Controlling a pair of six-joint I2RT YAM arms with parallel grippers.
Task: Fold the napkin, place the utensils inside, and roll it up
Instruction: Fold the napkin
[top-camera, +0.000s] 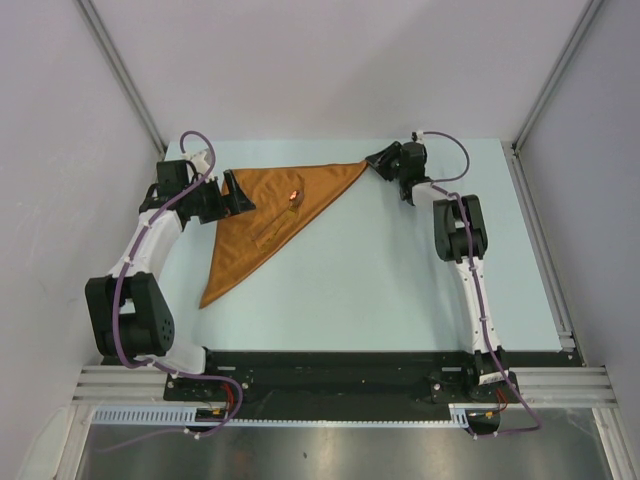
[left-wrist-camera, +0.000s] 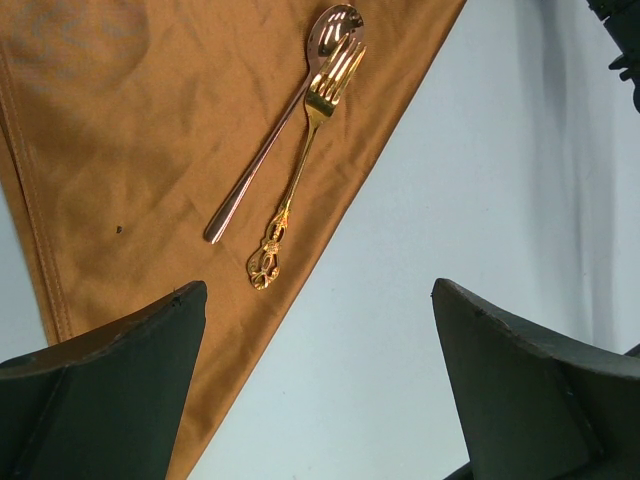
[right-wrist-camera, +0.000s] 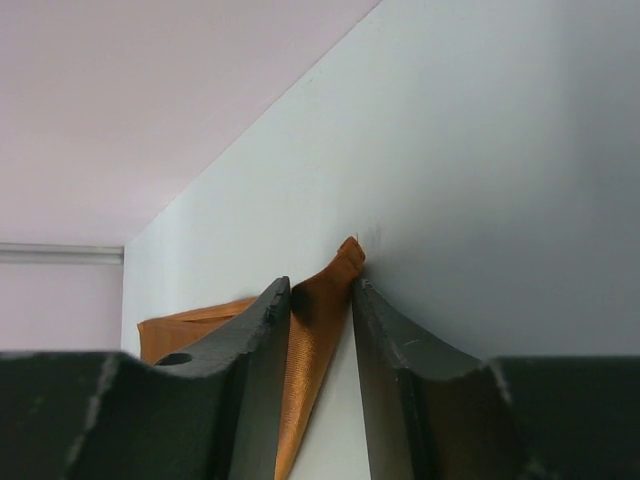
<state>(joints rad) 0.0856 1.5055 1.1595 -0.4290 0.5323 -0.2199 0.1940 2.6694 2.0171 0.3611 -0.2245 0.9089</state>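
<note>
The napkin (top-camera: 262, 215) lies folded to a triangle on the bench (top-camera: 400, 280) with the utensils (left-wrist-camera: 322, 88) laid on it, so I judge only rolling is left: my right pincer (right-wrist-camera: 320, 290) nips its right corner, my left pincer (left-wrist-camera: 318, 288) hangs spread by its left corner.

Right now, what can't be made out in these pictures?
Top view: the utensils are too small and glare-washed to tell apart.
Top view: the left claw covers part of the napkin's left edge.
Right wrist: the right claw straddles the napkin's corner; its fingers hide whether they pinch.
</note>
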